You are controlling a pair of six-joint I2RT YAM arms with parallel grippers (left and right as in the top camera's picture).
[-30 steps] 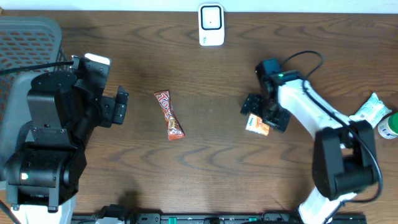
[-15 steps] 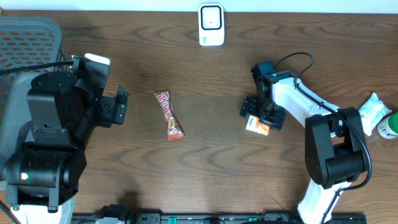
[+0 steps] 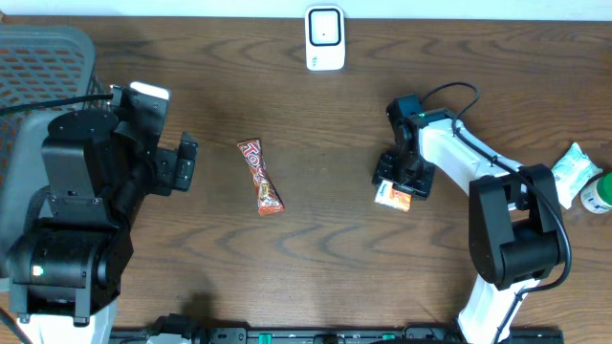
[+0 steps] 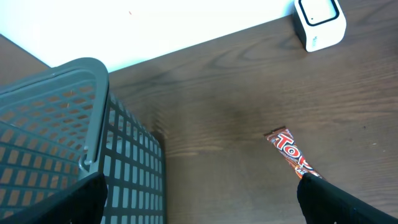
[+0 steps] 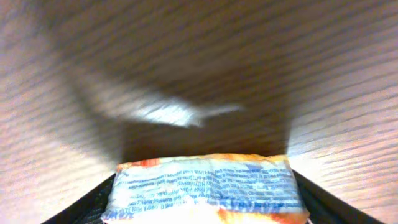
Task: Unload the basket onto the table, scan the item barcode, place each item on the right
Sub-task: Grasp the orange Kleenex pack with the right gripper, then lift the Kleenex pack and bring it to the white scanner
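Standing by the table: right gripper (image 3: 402,182) is down on the orange-and-white snack packet (image 3: 394,197), which lies flat on the wooden table (image 3: 325,277), right of centre. In the right wrist view the packet's printed blue-on-white face fills the bottom of the frame. The dark fingers (image 5: 78,205) sit one at each end of it, right up against the wrapper. Can't tell whether they actually pinch it or only bracket it.

Left gripper (image 3: 185,162) is parked at the left side with its jaws spread wide and nothing between them. It is well apart from everything on the table.

White barcode scanner (image 3: 325,38) stands at the far edge, centre, well away from the packet. A red candy bar (image 3: 260,177) lies on the table between the two arms, nearer the left one. Its lettering is partly readable in the left wrist view but cut off by a finger.

Grey mesh basket (image 3: 43,48) sits at the far left corner, beside the left arm. At the right edge are a white-and-green pouch (image 3: 572,170) and a green-capped bottle (image 3: 599,194), just beside each other.
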